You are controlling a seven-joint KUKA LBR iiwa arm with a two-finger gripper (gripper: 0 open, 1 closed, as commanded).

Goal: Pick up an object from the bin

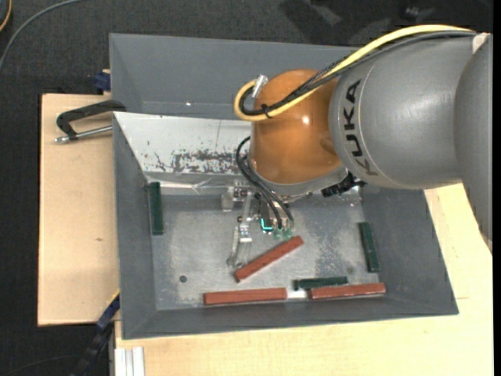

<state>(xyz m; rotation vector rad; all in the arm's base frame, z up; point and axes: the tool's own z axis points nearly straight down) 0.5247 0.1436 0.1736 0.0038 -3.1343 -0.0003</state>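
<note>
The gripper (244,245) hangs near the middle of the grey bin (133,210), just above the lower-left end of a slanted red-brown bar (272,258). The bar runs up to the gripper's right. Whether the pincer is apart or together cannot be told. Two more red-brown bars (244,295) lie along the near wall.

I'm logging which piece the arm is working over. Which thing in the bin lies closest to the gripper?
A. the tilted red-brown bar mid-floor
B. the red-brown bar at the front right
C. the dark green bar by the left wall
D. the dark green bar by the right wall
A: the gripper hangs right beside the lower left end of the tilted red-brown bar.
</note>
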